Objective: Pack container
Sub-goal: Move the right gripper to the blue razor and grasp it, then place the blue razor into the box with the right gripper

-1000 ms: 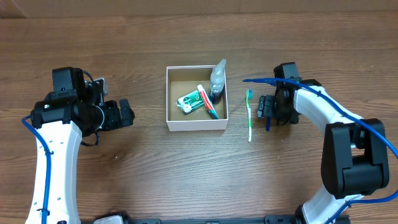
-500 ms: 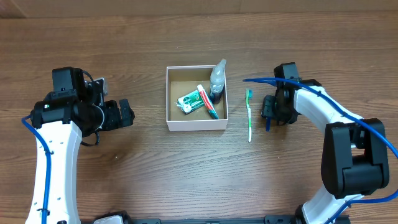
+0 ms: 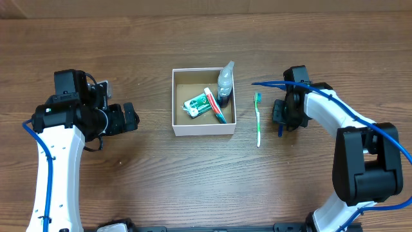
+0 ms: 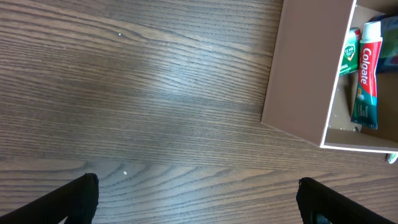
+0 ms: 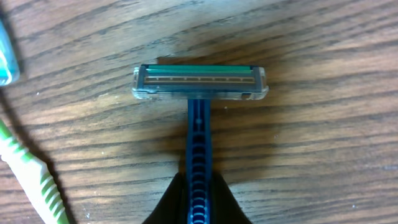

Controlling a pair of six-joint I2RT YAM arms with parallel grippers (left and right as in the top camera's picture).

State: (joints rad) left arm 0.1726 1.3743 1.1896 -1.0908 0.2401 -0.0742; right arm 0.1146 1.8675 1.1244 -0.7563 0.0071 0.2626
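Right gripper (image 3: 277, 119) sits low over the table (image 3: 129, 38) in the overhead view, to the right of the container (image 3: 203, 129), and a blue razor (image 3: 279, 131) pokes out from under it. From this view I cannot tell how its jaws stand. A green-and-white toothbrush (image 3: 259, 125) lies on the wood between the razor and the container, apart from both. The container rests near the middle of the table. It holds a toothpaste tube (image 3: 214, 105) and a green packet (image 3: 195, 105), and a clear spray bottle (image 3: 224, 80) leans in its far right corner. The left gripper (image 3: 133, 118) hangs well to the left of the container, its tips pointing toward it.

From the left wrist, both dark fingertips (image 4: 78, 199) sit at the bottom corners of the frame, spread wide with only bare wood between them. The container's brown side wall and the red-and-white tube fill the upper right.

From the right wrist, the razor lies flat with its head pointing away. The dark fingers (image 5: 174, 202) pinch its ribbed blue handle at the bottom edge, and the toothbrush lies close on the left.
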